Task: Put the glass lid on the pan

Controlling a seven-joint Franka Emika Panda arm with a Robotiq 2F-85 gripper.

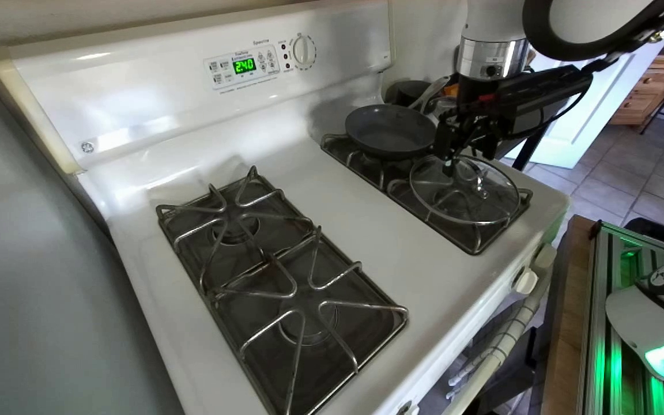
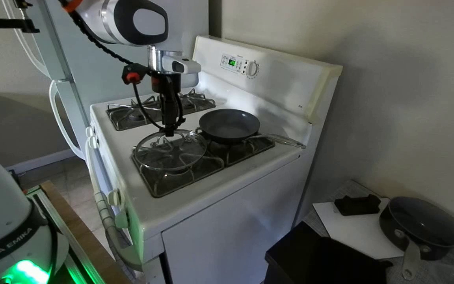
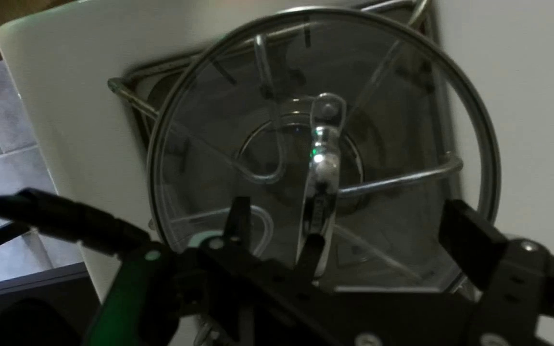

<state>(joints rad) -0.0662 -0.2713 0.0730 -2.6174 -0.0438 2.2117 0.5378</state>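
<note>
The glass lid (image 1: 464,204) is round and clear with a silvery rim and an arched metal handle. It lies on the front burner grate beside the pan, and also shows in an exterior view (image 2: 172,157) and the wrist view (image 3: 378,144). The dark grey pan (image 1: 389,129) sits on the rear burner behind the lid, and shows in an exterior view (image 2: 229,124) with its handle pointing away from the burners. My gripper (image 3: 349,206) is open just above the lid, its fingers wide apart. The lid's handle shows between them, nearer one finger. Contact cannot be told.
A second pair of burner grates (image 1: 309,311) stands on the stove's other side. The stove's back panel (image 1: 193,63) rises behind the pan. A dark saucepan (image 2: 420,225) and a black box (image 2: 325,256) are beside the stove.
</note>
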